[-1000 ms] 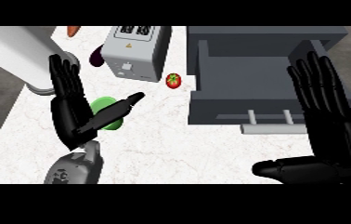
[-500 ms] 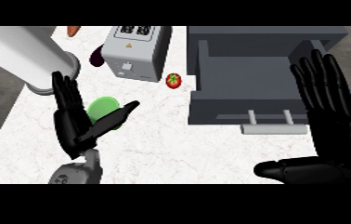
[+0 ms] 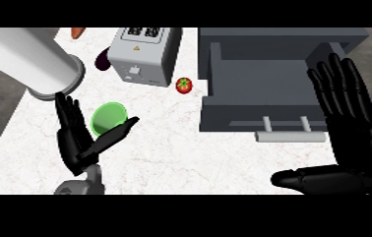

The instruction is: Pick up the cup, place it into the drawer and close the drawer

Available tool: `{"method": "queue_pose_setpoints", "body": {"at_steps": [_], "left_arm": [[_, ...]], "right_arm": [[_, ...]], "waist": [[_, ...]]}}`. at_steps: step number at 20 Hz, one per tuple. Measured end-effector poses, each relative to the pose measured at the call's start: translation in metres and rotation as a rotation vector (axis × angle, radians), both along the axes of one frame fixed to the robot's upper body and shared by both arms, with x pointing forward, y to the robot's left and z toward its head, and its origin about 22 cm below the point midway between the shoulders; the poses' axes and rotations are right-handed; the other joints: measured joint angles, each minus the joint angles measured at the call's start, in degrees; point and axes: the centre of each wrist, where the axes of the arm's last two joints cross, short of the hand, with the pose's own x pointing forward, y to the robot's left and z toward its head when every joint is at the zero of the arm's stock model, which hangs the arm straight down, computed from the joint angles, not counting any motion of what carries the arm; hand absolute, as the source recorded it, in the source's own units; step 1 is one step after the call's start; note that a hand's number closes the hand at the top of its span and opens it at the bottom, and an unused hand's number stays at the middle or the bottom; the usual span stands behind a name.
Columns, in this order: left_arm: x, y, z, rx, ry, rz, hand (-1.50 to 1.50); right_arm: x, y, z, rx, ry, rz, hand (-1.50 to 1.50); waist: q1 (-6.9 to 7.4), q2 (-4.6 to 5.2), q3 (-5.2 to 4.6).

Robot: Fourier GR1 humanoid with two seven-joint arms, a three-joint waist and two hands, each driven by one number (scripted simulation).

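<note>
A green cup (image 3: 109, 116) stands on the white counter at the left. My left hand (image 3: 78, 138) is open just below and left of it, fingers straight up along the cup's left side and the thumb stretched under its lower right rim. The grey drawer (image 3: 240, 118) is pulled open at the right, its handle (image 3: 289, 135) facing me. At the right edge, my right hand (image 3: 341, 101) rests open with fingers up, beside the drawer's front right corner.
A grey toaster (image 3: 145, 54) stands behind the cup, with a red tomato (image 3: 184, 85) to its right near the drawer's left wall. A dark eggplant (image 3: 103, 60) and an orange carrot (image 3: 76, 32) lie at the back left. A large pale cylinder (image 3: 36, 64) crosses the upper left.
My left hand has moved down and slightly left, drawing back from the green cup, which now shows more fully. The right hand has barely moved.
</note>
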Motion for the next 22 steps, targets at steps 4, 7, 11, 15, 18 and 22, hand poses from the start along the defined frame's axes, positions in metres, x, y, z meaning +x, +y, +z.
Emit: {"method": "queue_pose_setpoints", "body": {"at_steps": [4, 7, 11, 15, 18, 22], "left_arm": [[-0.003, 0.004, -0.018, -0.011, 0.017, -0.001, -1.50], [-0.007, 0.010, -0.034, -0.018, 0.033, -0.001, -1.50], [-0.007, 0.013, -0.047, -0.025, 0.049, 0.002, -1.50], [-0.004, 0.016, -0.055, -0.030, 0.044, 0.012, -1.50], [-0.006, 0.020, -0.070, -0.038, 0.039, 0.022, -1.50], [-0.007, 0.021, -0.085, -0.041, 0.041, 0.039, -1.50]], "right_arm": [[-0.001, -0.004, 0.006, 0.003, -0.001, 0.007, -1.50], [-0.002, -0.002, 0.005, 0.002, 0.002, 0.012, -1.50], [-0.004, 0.000, 0.011, -0.003, -0.002, 0.012, -1.50], [-0.004, 0.001, 0.013, 0.006, -0.003, 0.011, -1.50], [-0.004, 0.002, 0.012, 0.011, 0.004, 0.013, -1.50], [-0.005, 0.002, 0.011, 0.002, 0.001, 0.024, -1.50]], "waist": [[-0.01, 0.00, -0.01], [-0.01, 0.00, 0.00], [-0.02, 0.00, 0.00], [-0.03, 0.01, -0.01], [-0.05, 0.00, -0.01], [-0.07, 0.01, 0.00]]}}
